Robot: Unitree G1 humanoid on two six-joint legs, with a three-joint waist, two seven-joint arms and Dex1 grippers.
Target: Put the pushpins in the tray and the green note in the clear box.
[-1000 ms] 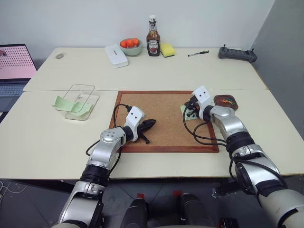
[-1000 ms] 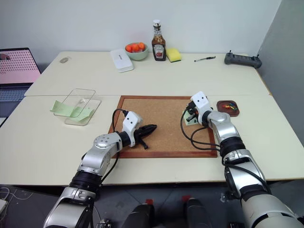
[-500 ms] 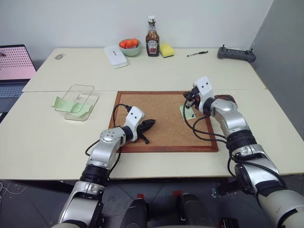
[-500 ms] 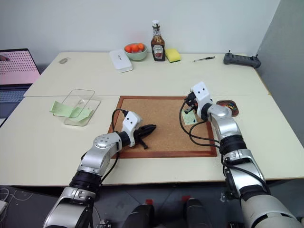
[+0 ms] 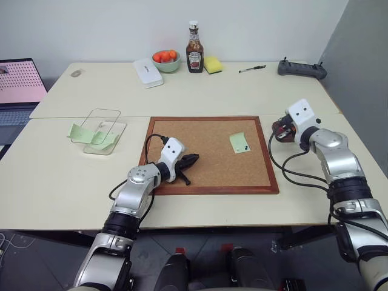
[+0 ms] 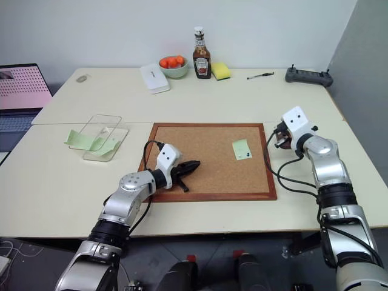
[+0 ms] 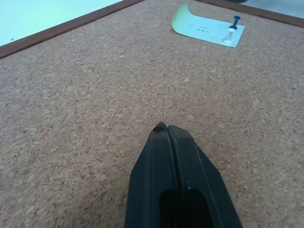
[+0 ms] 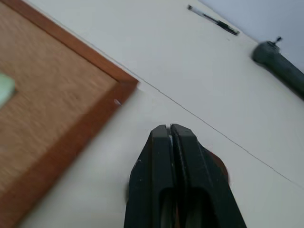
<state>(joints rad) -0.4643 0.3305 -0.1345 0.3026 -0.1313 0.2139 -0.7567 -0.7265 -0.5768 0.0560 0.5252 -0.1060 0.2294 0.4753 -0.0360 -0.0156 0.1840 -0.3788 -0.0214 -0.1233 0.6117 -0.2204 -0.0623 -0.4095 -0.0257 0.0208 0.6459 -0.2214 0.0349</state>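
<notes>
free: corkboard (image 5: 206,151) centre | obstacle: right end effector (image 5: 280,131) over tray (image 5: 280,124)

My corkboard (image 5: 206,154) lies mid-table, near the front edge. A note (image 5: 240,142) sits on its right part, two pins (image 7: 233,21) stuck in it. My left gripper (image 5: 189,160) rests over the board's left part. My right gripper (image 6: 280,137) is past the board's right edge, over the tray (image 5: 279,128). Left of the board lies the box (image 5: 98,130), tilted, with green paper sticking out of its left side. Along the far edge, left to right: case (image 5: 148,71), bowl (image 5: 167,60), bottle (image 5: 194,48), sponge (image 5: 213,63), pen (image 5: 253,69), controller (image 5: 302,69). A laptop (image 5: 18,85) stands beyond the table's left end.
</notes>
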